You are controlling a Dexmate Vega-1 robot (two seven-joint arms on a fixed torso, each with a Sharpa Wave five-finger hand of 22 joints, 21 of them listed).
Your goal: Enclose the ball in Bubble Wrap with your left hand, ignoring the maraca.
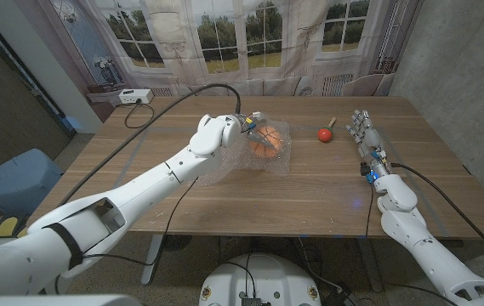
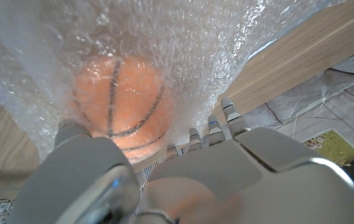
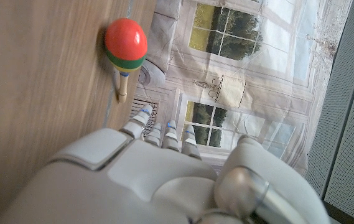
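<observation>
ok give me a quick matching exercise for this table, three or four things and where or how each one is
Things:
1. ball
2. maraca
3. left hand
4. right hand

States:
A. lies bare on the table beside the right hand
B. holds nothing
C. orange, under the bubble wrap
D. on the bubble wrap at the ball

Pairs: 1-C, 2-A, 3-D, 4-B

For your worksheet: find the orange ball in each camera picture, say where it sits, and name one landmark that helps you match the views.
Head view: ball at table centre, under bubble wrap, by the left hand.
Left wrist view: ball seen through wrap, just beyond the hand.
Right wrist view: not in it.
Shared landmark: the bubble wrap.
</observation>
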